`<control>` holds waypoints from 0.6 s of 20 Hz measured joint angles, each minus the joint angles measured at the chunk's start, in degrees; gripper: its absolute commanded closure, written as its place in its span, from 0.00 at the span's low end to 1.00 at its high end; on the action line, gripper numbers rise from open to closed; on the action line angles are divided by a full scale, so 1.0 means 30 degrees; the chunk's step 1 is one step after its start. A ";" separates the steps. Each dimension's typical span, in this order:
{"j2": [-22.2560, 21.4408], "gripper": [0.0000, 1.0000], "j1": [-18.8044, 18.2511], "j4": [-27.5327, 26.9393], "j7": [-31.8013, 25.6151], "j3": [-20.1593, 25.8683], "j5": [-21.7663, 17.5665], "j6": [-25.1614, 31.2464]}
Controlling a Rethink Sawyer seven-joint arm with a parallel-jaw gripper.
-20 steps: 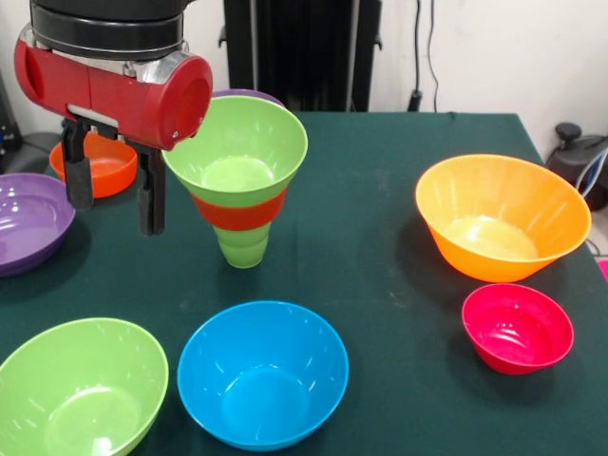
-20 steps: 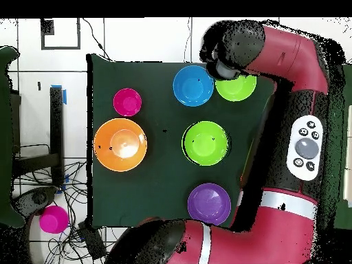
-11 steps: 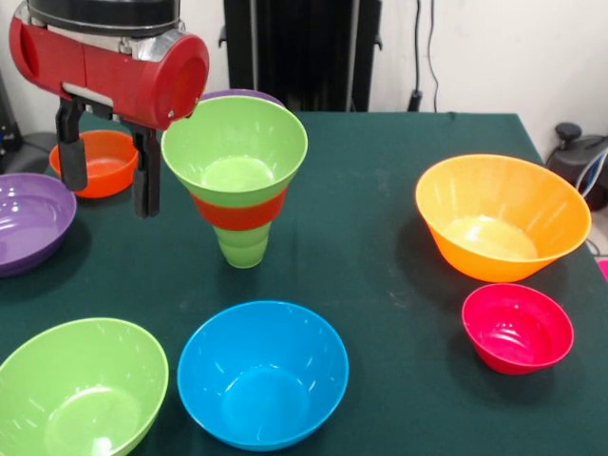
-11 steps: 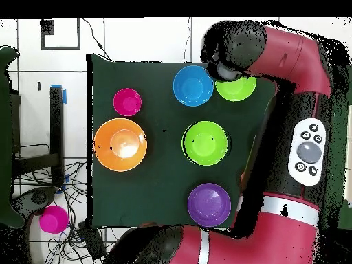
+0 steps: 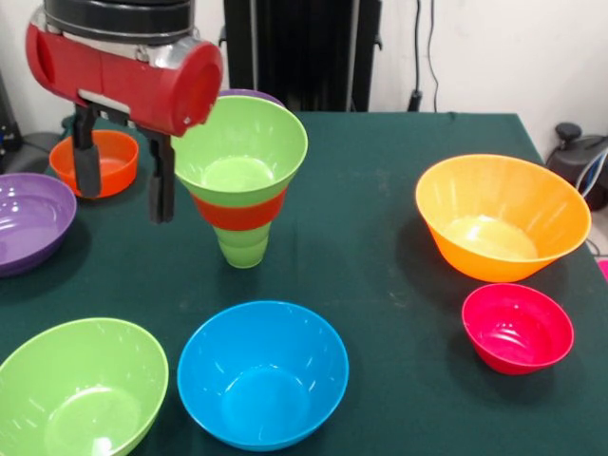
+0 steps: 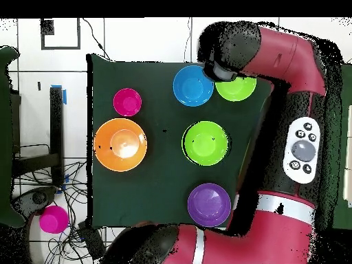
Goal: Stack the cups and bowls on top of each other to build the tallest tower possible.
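Observation:
The tower [image 5: 240, 190] stands at the table's middle left: a light-green cup [image 5: 242, 245] at the base, an orange-red bowl [image 5: 239, 212] on it, a lime-green bowl [image 5: 242, 152] on top. From above, the tower [image 6: 205, 143] shows as a green disc. My gripper [image 5: 124, 204] hangs open and empty just left of it, above the cloth. Loose bowls lie around: blue [image 5: 261, 372], lime-green [image 5: 81, 389], purple [image 5: 28, 220], small orange-red [image 5: 95, 161], large orange [image 5: 502, 217], pink-red [image 5: 518, 328]. A second purple bowl [image 5: 249, 95] peeks out behind the tower.
A dark green cloth [image 5: 380, 256] covers the table. In the overhead view the arm [image 6: 289, 75] covers the table's right edge and part of the lime-green bowl [image 6: 237, 89]. A magenta object [image 6: 53, 218] lies on the floor off the table.
The gripper rose a little, then shifted right toward the tower and dipped again; it stays open and empty. No bowl has moved.

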 measured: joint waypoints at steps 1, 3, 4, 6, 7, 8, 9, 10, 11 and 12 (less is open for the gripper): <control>0.0041 0.00 0.0035 0.0003 0.0000 0.0000 0.0044 0.0000; 0.0171 0.00 0.0168 -0.0003 0.0000 0.0000 0.0206 0.0000; 0.0192 0.00 0.0187 -0.0003 0.0000 0.0000 0.0229 0.0000; 0.0379 0.00 0.0335 -0.0003 0.0000 0.0000 0.0419 0.0000; 0.0421 0.00 0.0369 -0.0003 0.0000 0.0001 0.0449 0.0000; 0.0463 0.00 0.0402 -0.0003 0.0000 0.0003 0.0478 0.0000; 0.0520 0.00 0.0444 -0.0006 0.0000 0.0003 0.0514 0.0000; 0.0718 0.00 0.0542 -0.0014 0.0000 0.0000 0.0633 -0.0004; 0.0808 0.00 0.0570 -0.0017 0.0000 0.0003 0.0676 0.0000; 0.0857 0.00 0.0584 -0.0019 0.0000 0.0003 0.0696 -0.0004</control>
